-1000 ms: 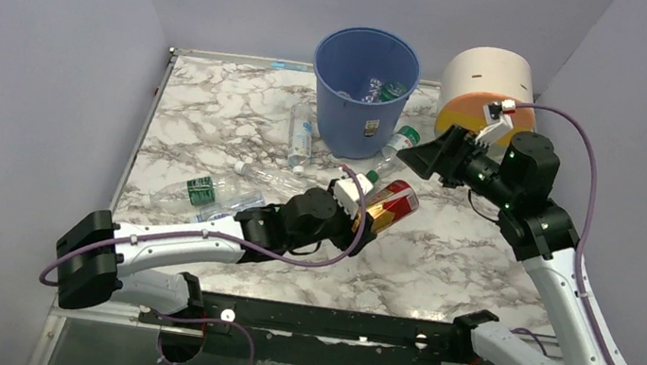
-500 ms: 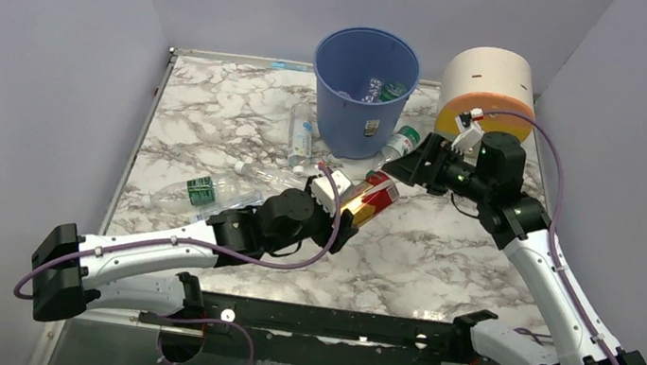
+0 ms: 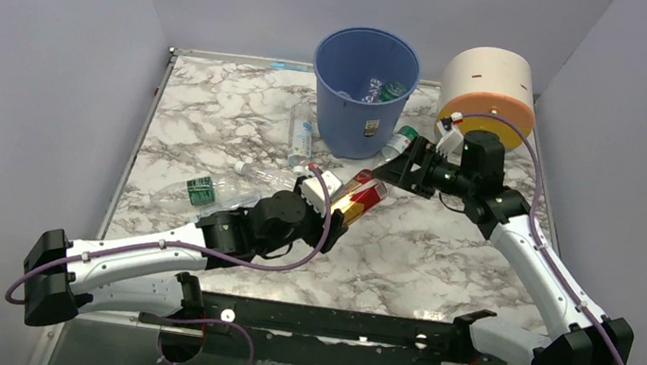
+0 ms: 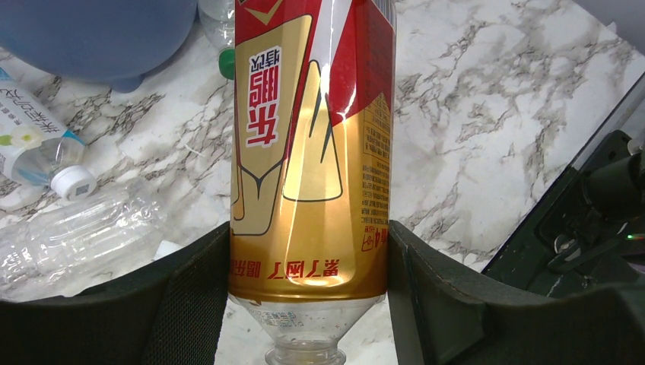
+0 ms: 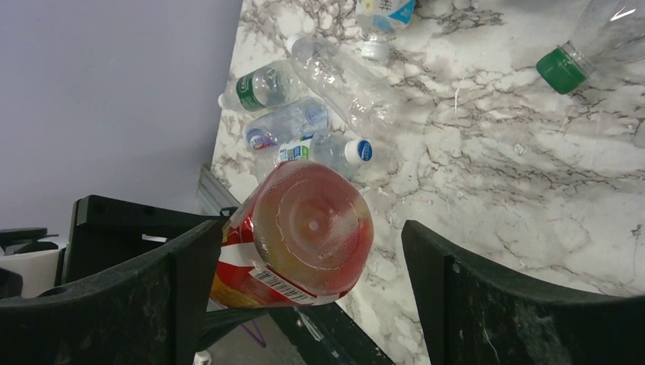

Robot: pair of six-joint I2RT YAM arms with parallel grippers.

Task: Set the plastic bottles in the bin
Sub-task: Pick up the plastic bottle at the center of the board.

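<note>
One red-and-gold bottle (image 4: 312,152) is clamped in the left gripper (image 4: 308,251), its base within the wide-open right gripper (image 5: 310,236)

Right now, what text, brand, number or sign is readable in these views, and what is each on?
"东鹏特饮": red-and-gold bottle label, seen upside down.
"累了困了": same label's gold band, upside down.
Fine print and barcode on that label: too small.
Sticker on the blue bin: too small.
Labels of the loose bottles: blurred.
</note>
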